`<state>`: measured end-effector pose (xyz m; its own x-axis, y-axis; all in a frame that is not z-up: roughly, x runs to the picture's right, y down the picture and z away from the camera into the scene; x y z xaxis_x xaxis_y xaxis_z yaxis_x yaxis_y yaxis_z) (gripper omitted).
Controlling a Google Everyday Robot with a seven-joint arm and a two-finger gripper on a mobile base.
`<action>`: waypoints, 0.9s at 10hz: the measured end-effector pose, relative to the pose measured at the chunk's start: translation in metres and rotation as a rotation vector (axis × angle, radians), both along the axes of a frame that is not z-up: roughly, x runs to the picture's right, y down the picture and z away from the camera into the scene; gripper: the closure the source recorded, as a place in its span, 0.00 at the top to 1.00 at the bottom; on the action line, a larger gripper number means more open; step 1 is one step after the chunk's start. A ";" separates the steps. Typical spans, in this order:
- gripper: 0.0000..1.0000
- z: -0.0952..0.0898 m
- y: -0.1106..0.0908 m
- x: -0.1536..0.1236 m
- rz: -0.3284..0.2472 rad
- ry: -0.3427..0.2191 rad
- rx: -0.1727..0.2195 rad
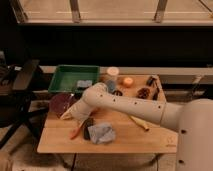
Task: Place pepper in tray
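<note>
My pale gripper (70,116) sits low, and it is part open. The thin red-orange chili pepper (77,131) lies just beside it. I'd grasp the pepper mid-length, then lift clear toward the shallow green plastic tray (65,80) beyond the gripper.

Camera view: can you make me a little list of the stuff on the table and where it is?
tray: green, back left of the table, small bluish thing inside
pepper: red-orange, lying on the table near the front left, not in the tray
gripper: low over the table's left side, between bowl and pepper
bowl: dark purple-red, in front of the tray
cloth: blue, crumpled, right of the pepper
tongs: pale, further right
</note>
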<state>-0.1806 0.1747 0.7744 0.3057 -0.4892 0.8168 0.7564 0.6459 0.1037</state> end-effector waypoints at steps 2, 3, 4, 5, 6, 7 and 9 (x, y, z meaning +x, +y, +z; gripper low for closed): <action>0.65 0.015 0.005 0.005 -0.009 0.030 -0.016; 0.65 0.021 0.006 0.010 -0.006 0.044 -0.024; 0.65 0.027 0.007 0.015 -0.005 0.056 -0.030; 0.65 0.032 0.010 0.019 -0.004 0.068 -0.038; 0.65 0.039 0.013 0.024 -0.001 0.082 -0.049; 0.65 0.041 0.015 0.026 0.002 0.088 -0.054; 0.65 0.052 0.024 0.031 0.023 0.099 -0.078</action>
<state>-0.1497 0.1985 0.8266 0.3974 -0.4171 0.8174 0.7452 0.6665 -0.0222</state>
